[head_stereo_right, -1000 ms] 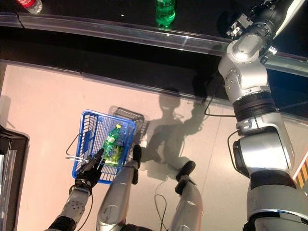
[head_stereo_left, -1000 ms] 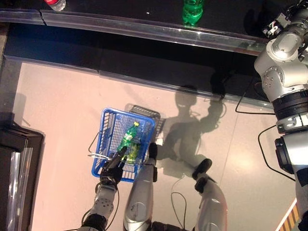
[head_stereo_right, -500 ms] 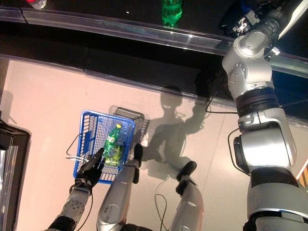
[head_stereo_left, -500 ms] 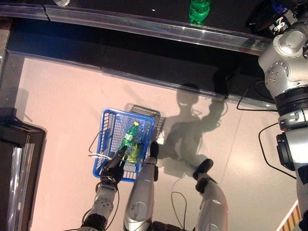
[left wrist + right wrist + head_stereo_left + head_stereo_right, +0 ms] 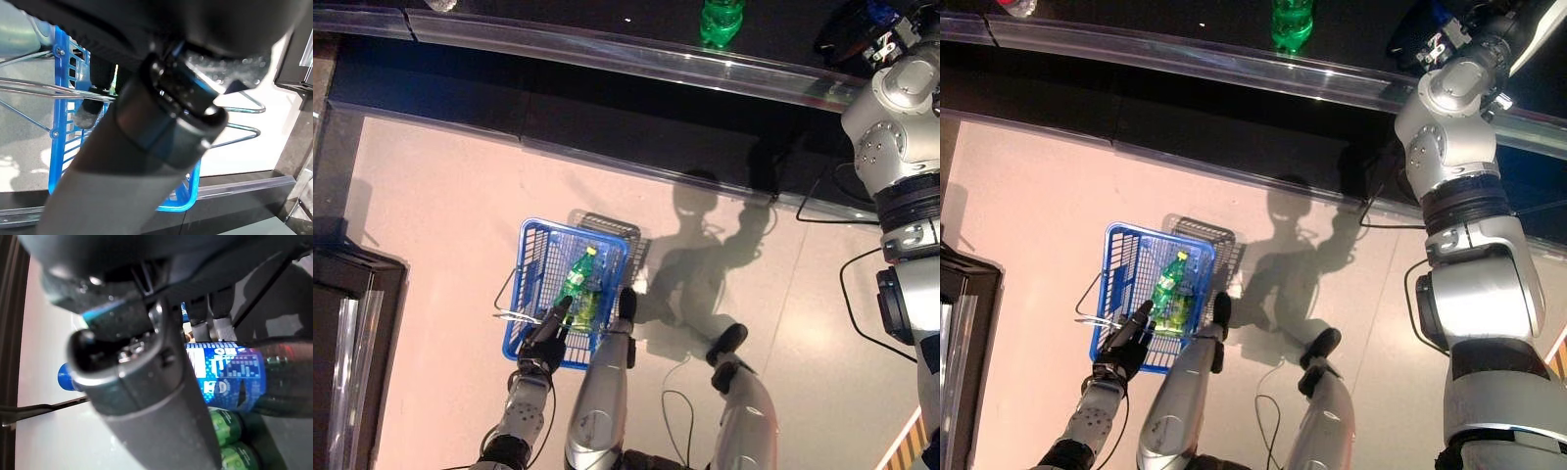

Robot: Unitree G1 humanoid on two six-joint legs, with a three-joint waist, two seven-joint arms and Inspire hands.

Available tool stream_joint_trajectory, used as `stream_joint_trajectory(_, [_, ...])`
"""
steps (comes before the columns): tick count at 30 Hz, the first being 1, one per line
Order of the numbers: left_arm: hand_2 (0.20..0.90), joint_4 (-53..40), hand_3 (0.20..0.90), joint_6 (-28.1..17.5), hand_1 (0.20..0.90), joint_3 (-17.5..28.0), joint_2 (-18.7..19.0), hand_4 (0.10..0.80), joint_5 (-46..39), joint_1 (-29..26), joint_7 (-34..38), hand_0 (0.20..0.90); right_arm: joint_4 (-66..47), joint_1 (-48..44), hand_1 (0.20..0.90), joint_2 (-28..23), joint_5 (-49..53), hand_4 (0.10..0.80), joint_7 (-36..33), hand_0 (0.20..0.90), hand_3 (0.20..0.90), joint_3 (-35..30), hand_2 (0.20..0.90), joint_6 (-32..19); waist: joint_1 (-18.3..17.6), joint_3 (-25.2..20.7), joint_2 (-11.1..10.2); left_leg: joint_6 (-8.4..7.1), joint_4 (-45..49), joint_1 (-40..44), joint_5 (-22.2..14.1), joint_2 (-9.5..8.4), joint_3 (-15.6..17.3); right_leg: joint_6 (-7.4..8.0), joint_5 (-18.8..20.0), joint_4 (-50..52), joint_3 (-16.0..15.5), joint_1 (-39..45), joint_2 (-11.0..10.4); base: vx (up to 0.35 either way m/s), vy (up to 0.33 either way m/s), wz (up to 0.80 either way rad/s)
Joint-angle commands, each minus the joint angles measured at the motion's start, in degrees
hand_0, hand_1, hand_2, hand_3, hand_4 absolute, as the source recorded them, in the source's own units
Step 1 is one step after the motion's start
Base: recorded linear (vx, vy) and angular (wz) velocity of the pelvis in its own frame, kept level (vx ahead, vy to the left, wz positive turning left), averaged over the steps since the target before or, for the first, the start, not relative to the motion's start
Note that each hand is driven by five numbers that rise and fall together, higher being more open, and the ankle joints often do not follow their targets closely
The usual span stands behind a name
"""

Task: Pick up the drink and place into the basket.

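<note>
My left hand (image 5: 543, 343) is shut on the thin wire handles (image 5: 49, 90) of the blue basket (image 5: 524, 257), which hangs low at my left. A green bottle (image 5: 576, 279) with a yellow cap lies in the basket. My right arm reaches up to the dark shelf at the far right, where my right hand (image 5: 881, 34) is. In the right wrist view its fingers (image 5: 210, 313) curl over a dark drink bottle (image 5: 230, 377) with a blue label and blue cap, with the thumb (image 5: 146, 396) in front.
A green bottle (image 5: 720, 20) stands on the dark shelf behind its clear front rail (image 5: 607, 49). Green drinks (image 5: 230, 440) stand beside the held bottle. A dark cabinet (image 5: 342, 323) stands at the left of the floor.
The camera has shifted slightly. My right hand has closed on the bottle, and the bottle's blue label now shows at the hand. The basket and left hand have not moved.
</note>
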Motion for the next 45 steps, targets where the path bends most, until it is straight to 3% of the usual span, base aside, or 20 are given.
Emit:
stream_joint_trajectory(1, [0.3,-6.2,0.2,-4.7,0.3,0.6,8.0,0.1,0.1,9.9,-5.0,0.3,-14.2,-4.8,0.3,-5.6,-9.4,0.1,2.9,0.3,0.2,1.3,0.3,-7.9,-0.1,-1.1,1.7,-0.14,2.7,1.8,-2.9,-0.84,-3.8,2.35,-2.1,2.3,-0.2,2.8,-1.6,-0.137,0.024,0.0])
stream_joint_trajectory(3, [0.3,-5.9,0.2,-5.2,0.3,1.8,7.2,0.1,-0.1,9.5,-5.6,0.3,-20.1,-1.2,0.3,-5.1,-10.4,0.1,4.0,0.3,0.2,-1.3,0.3,-7.1,-0.8,-1.1,1.5,0.18,2.6,3.1,-1.9,-0.55,-2.5,1.5,-1.3,1.9,-1.1,4.1,-1.7,-0.137,0.02,0.0])
stream_joint_trajectory(11, [0.3,-6.2,0.2,-7.2,0.3,4.8,5.3,0.1,-0.1,8.6,-7.8,0.3,-35.8,10.8,0.3,-2.6,-13.4,0.1,10.1,0.3,0.2,-7.5,0.3,-3.0,-3.0,-1.1,0.5,-0.48,0.6,11.6,-1.8,0.12,-0.3,1.37,-1.7,-0.6,-1.7,12.5,-1.0,-0.034,-0.001,-0.02])
stream_joint_trajectory(21, [0.3,-9.4,0.2,-8.9,0.3,6.6,3.7,0.1,3.3,11.1,-11.2,0.3,-50.9,29.3,0.3,3.8,-12.8,0.1,18.9,0.3,0.2,-12.6,0.3,-3.4,-5.4,-7.8,-1.4,-1.12,-0.8,18.1,-2.6,1.48,1.8,0.47,-2.6,-3.8,-2.1,19.8,0.6,0.023,0.008,-0.03])
stream_joint_trajectory(28, [0.3,-15.0,0.2,-9.0,0.3,6.2,3.4,0.1,4.6,12.4,-11.9,0.3,-58.4,38.7,0.3,7.4,-10.5,0.1,25.2,0.3,0.2,-10.4,0.3,-2.0,-6.3,-11.6,-2.2,-1.17,-1.9,21.2,-2.7,1.98,2.4,0.24,-2.7,-5.9,-1.5,23.2,1.5,0.048,0.011,-0.04])
stream_joint_trajectory(35, [0.3,-26.3,0.2,-7.4,0.3,4.4,3.5,0.1,4.9,13.6,-12.7,0.3,-65.0,46.6,0.3,12.3,-7.9,0.1,30.4,0.3,0.2,-3.8,0.3,0.7,-6.1,-14.2,-2.1,-1.03,-2.0,22.3,-2.8,2.01,2.0,0.08,-2.7,-6.7,-1.4,25.2,2.0,0.011,0.014,0.0])
stream_joint_trajectory(45, [0.3,-41.7,0.2,-4.2,0.3,-0.6,5.8,0.1,5.5,14.8,-16.3,0.3,-65.2,47.9,0.3,16.0,-8.7,0.1,27.9,0.3,0.2,4.9,0.3,1.5,-3.0,-15.0,-1.7,-0.98,-1.6,22.7,-2.8,1.12,-0.9,-0.06,-2.8,-7.1,-3.3,27.6,2.1,0.009,0.012,0.09])
